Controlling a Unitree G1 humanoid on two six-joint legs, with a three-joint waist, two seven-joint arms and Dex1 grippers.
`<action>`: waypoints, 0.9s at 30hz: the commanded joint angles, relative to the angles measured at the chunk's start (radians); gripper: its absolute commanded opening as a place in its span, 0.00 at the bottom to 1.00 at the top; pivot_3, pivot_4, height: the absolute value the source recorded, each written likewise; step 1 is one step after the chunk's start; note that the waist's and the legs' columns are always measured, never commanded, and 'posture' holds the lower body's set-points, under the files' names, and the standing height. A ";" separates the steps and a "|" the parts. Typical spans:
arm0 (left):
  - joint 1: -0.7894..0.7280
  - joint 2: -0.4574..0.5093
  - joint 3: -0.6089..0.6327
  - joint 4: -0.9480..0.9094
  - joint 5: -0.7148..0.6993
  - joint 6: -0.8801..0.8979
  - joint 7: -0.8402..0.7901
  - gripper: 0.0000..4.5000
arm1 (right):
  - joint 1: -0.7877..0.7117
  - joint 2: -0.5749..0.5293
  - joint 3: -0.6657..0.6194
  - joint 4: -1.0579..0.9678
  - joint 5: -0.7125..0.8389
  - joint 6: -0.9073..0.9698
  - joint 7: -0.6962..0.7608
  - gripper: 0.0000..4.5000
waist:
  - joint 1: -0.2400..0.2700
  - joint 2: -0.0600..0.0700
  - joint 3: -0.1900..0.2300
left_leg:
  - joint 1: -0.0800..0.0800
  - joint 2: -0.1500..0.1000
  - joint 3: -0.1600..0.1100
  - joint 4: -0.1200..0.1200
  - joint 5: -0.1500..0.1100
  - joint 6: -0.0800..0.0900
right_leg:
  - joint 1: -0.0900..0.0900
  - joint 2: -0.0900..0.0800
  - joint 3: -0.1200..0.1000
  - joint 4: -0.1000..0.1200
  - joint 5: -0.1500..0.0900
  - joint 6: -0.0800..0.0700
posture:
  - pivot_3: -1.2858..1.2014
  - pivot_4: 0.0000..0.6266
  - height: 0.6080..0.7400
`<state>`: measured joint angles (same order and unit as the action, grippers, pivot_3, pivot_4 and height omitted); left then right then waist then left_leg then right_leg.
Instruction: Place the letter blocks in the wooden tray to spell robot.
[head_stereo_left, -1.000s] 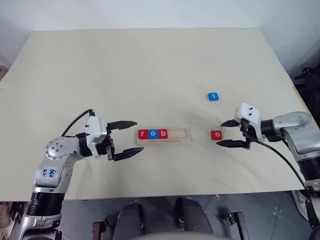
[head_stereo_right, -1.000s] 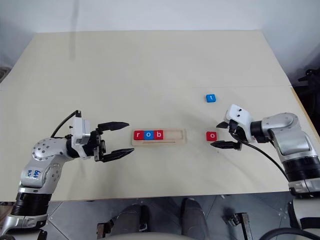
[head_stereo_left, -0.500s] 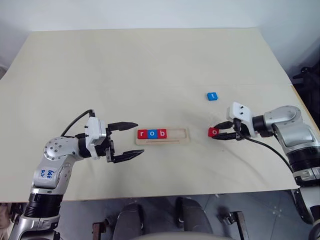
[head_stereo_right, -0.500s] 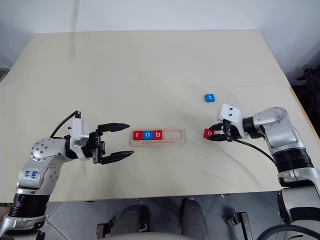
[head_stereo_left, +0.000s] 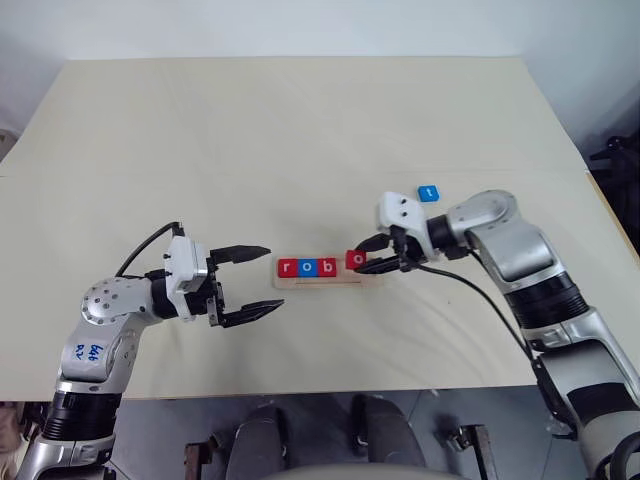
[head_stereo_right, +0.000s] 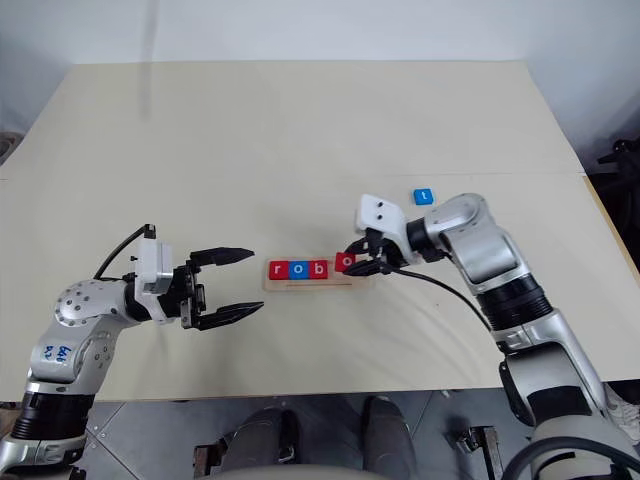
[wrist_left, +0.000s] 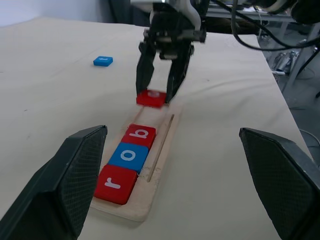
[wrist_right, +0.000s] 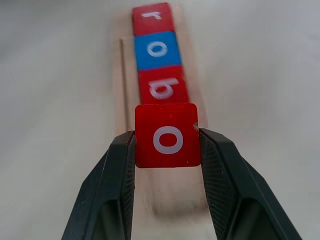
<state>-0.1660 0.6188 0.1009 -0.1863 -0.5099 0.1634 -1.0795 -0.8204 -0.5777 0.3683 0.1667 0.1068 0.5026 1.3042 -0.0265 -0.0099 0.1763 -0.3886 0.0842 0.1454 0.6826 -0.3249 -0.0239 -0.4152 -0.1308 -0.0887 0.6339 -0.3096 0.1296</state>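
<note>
1. Three letter blocks, red r (head_stereo_left: 287, 267), blue o (head_stereo_left: 305, 267), red b (head_stereo_left: 324, 267), seated in wooden tray (head_stereo_left: 366, 281), just beyond right gripper (head_stereo_left: 372, 258).
2. Pinched between its fingers: red o block (wrist_right: 167, 135), above the tray's free end.
3. Behind it, apart: blue t block (head_stereo_left: 428, 193).
4. Left gripper (head_stereo_left: 249, 281) spread wide, holding nothing, beside the tray's r end.

Pale table (head_stereo_left: 300, 130) carries the wooden tray (head_stereo_left: 300, 282) and, apparently flat, blue "t" block (head_stereo_left: 428, 193).

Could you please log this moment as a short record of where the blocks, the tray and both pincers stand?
tray: wooden tray, pale table
seated in tray: red r, blue o, red b
right pincer: shut on red o block, above the tray's fourth place
loose: blue t block on table
left pincer: open, empty, left of tray
</note>
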 joint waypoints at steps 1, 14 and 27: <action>0.020 -0.004 0.023 -0.045 -0.015 -0.011 0.019 1.00 | -0.026 0.005 0.000 -0.013 -0.009 -0.007 -0.004 0.32 | -0.001 0.000 0.000 | 0.000 0.000 0.000 0.000 0.000 0.000 | 0.000 0.000 0.000 0.000 0.000 0.000 | 0.52 0.24 1.00; 0.043 -0.009 0.029 -0.078 -0.019 -0.004 0.051 1.00 | -0.046 0.040 0.013 0.070 -0.052 -0.085 -0.013 0.40 | -0.002 0.000 0.000 | 0.000 0.000 0.000 0.000 0.000 0.000 | 0.000 0.000 0.000 0.001 0.000 0.000 | 0.52 0.24 1.00; 0.046 -0.004 0.037 -0.081 -0.020 -0.001 0.059 1.00 | -0.034 0.016 -0.033 0.051 -0.027 -0.079 0.003 1.00 | -0.002 0.000 0.000 | 0.000 0.000 0.000 0.000 0.000 0.000 | 0.000 0.000 0.000 0.000 0.000 0.000 | 0.52 0.24 1.00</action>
<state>-0.1255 0.6093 0.1171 -0.2277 -0.5100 0.1672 -1.0249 -0.8516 -0.5431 0.3799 0.2482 0.0586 0.4351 1.3000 -0.0282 -0.0100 0.1763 -0.3886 0.0843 0.1455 0.6825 -0.3249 -0.0239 -0.4156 -0.1307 -0.0887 0.6344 -0.3096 0.1295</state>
